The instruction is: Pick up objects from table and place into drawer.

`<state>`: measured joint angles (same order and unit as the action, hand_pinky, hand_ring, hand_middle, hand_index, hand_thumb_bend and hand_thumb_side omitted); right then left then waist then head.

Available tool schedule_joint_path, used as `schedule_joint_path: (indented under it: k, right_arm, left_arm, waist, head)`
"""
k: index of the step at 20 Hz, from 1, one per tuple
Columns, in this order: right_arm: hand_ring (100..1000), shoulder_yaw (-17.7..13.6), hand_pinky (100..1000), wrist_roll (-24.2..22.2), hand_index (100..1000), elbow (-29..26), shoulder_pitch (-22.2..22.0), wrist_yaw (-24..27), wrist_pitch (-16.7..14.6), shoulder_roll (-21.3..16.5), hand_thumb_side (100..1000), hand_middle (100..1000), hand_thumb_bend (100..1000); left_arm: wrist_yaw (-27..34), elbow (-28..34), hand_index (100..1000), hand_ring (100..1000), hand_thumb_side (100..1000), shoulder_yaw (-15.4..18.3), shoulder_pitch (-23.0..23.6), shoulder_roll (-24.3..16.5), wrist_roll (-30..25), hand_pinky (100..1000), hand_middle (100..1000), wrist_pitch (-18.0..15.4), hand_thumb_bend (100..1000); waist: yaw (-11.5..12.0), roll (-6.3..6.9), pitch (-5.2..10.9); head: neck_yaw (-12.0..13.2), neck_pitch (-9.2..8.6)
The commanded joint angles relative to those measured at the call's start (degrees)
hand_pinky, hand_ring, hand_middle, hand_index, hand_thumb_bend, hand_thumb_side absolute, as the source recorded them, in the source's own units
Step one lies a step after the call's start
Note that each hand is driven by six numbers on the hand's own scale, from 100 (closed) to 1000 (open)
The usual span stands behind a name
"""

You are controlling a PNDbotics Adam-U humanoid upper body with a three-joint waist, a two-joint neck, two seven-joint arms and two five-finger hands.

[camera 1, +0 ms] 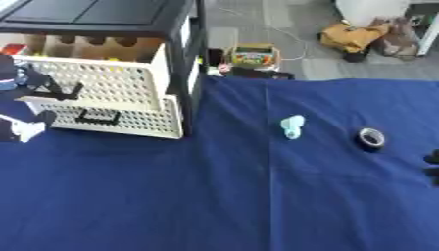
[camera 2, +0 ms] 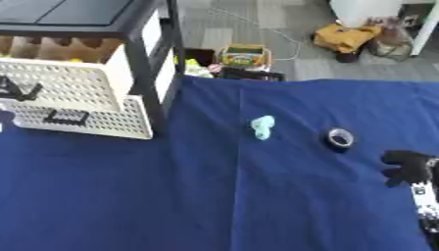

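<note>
Upper left: upper drawer (camera 1: 94, 81) pulled out, left hand (camera 1: 21, 81) at its front (fingers blurred, grip unclear). Mid-frame on blue cloth (camera 1: 214, 196): pale teal object (camera 1: 292, 126), tape roll (camera 1: 370, 138) just right. Right hand (camera 2: 410, 169) lower right, fingers spread, empty.

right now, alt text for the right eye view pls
A blue-clothed table holds a pale turquoise object and a tape roll, with the right hand open beside the roll. At far left, a white drawer stands pulled out of a black cabinet.
</note>
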<state>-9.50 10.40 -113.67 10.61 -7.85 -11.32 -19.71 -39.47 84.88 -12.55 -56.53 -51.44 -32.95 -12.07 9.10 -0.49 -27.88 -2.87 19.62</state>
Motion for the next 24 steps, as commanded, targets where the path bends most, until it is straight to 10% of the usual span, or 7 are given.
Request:
schedule_joint_path:
  k: [1,24]
  right_arm:
    - [718,-0.5,647,0.1,708,-0.9,0.2,0.5,-0.2,-1.0,869,383,168]
    - [719,-0.9,650,0.8,709,-0.9,-0.2,1.4,-0.6,-1.2,873,386,155]
  left_arm:
    - [-0.3,0.9,733,100,334,0.7,-0.3,-2.9,-0.1,207,100,-0.2,100]
    - [0.1,3.9,683,100,340,0.3,2.8,-4.6,0.1,209,100,-1.3,100]
  waist:
    - [0.3,0.06,1.88]
    - [0.5,-0.68,2.92]
  head:
    - [0.1,0.14]
    - [-0.1,1.15]
